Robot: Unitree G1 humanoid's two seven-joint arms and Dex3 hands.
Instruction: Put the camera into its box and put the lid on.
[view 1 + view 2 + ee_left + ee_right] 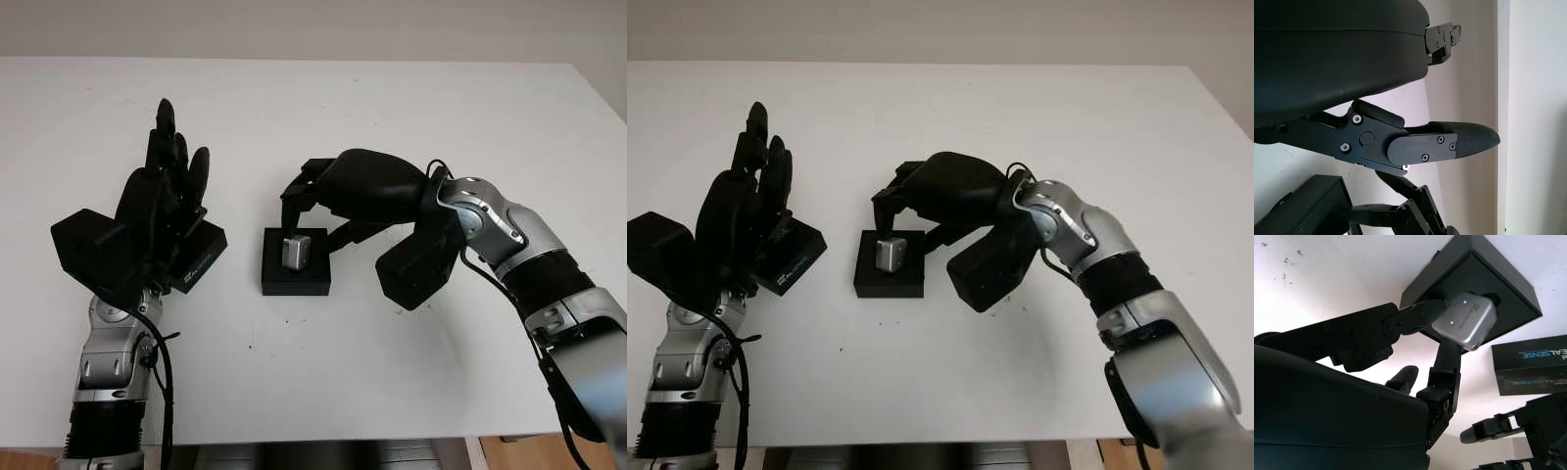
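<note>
— Where's the camera (1465,319)?
— Pinched in the right hand (312,201), just over the black box (295,278)
— And the left hand (162,201)?
— Holding nothing, above the lid (196,257), beside the box

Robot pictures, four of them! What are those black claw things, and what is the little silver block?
The black claws are a robot's two hands. Two pictures come from its head, looking down at a white table. The other two come from cameras at its wrists, very close up. The silver block is a small camera. The right robot hand pinches it and holds it over its open black box. The left robot hand is open, raised above the box's lid, which lies on the table beside the box.
</note>
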